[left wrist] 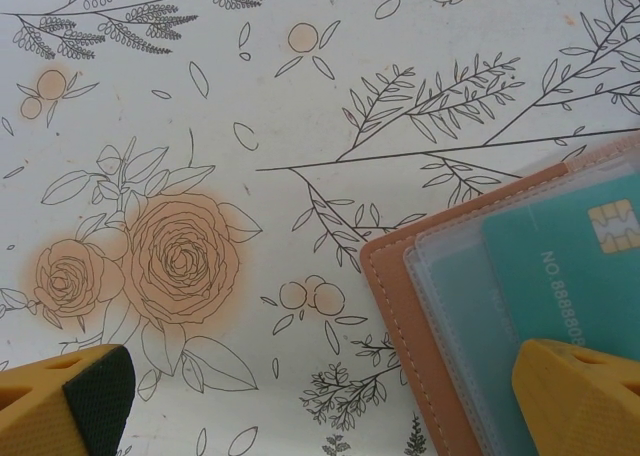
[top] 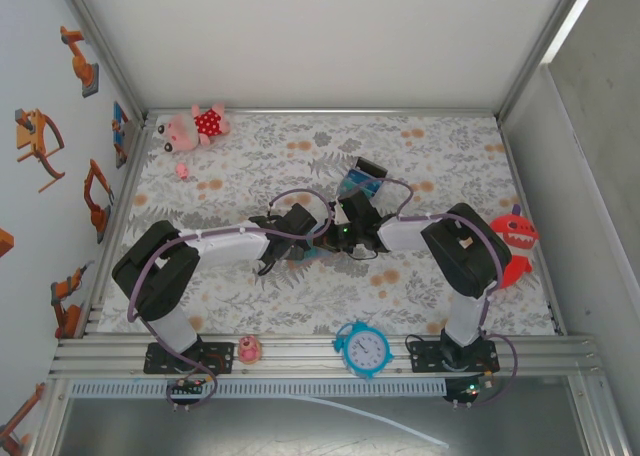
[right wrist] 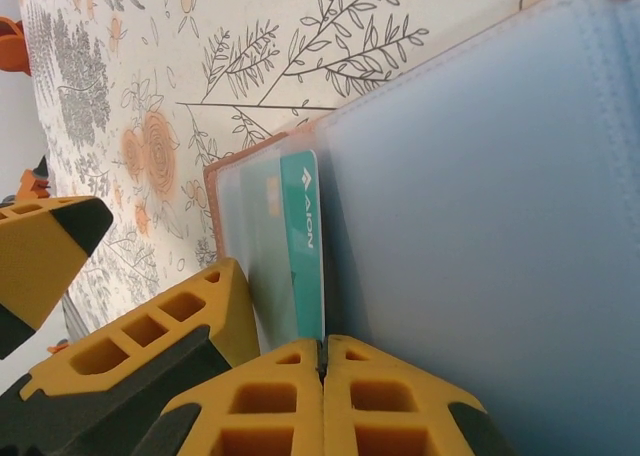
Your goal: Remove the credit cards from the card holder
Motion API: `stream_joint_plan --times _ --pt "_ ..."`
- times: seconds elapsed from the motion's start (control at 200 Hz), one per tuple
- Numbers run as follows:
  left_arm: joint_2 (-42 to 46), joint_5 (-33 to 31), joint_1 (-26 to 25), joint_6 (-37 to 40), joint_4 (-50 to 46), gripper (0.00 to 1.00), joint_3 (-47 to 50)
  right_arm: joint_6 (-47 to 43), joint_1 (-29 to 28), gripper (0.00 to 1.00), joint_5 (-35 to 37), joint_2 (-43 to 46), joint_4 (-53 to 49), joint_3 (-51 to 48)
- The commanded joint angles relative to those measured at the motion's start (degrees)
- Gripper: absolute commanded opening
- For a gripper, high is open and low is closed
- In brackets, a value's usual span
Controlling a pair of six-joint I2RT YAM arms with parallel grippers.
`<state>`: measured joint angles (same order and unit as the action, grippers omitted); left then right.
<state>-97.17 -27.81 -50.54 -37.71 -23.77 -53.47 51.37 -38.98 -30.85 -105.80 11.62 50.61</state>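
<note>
Presently the open card holder (left wrist: 395, 306) lies flat on the floral table cloth (left wrist: 200, 96) near the middle of the table, between the two wrists. A teal credit card (right wrist: 303, 236) sits in its clear sleeve. The right gripper (right wrist: 322, 376) has its fingers closed tight, and they look pinched on the card's near end, though the contact itself is hidden at the seam. The left gripper (left wrist: 325, 406) is spread wide and holds nothing. One finger (left wrist: 580, 396) is over the holder's corner and the other over bare cloth; whether it presses down I cannot tell. The pull should go best drawn straight along the sleeve, card flat, with that left finger bearing on the leather so the holder does not slide along.
</note>
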Motion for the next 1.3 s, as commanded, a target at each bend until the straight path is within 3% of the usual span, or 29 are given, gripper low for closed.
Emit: stream_joint_plan --times 0.0,0.235,0.581,0.771,0.942,1.297 --pt "-0.3 2.6 -0.4 0.2 -0.5 0.98 0.8 -3.6 -0.3 0.0 3.0 2.6 -3.8 2.4" --pt "1.3 1.1 -0.3 3.3 1.8 0.97 1.4 -8.2 -0.3 0.0 8.1 5.8 -13.5 4.3" --pt "1.2 1.1 -0.3 5.1 3.3 0.97 0.8 -10.3 -0.2 0.0 11.1 6.6 -18.5 5.9" --pt "0.6 1.9 -0.3 4.8 3.5 0.97 0.5 -7.4 -0.2 0.0 6.0 6.6 -11.9 4.0" --pt "-0.2 2.9 -0.4 4.3 3.7 0.97 0.3 -3.3 -0.3 0.1 1.3 5.3 -3.1 1.8" --pt "-0.3 3.6 -0.3 3.7 3.9 0.97 0.5 -3.1 -0.3 0.16 0.8 2.0 -2.7 2.4"
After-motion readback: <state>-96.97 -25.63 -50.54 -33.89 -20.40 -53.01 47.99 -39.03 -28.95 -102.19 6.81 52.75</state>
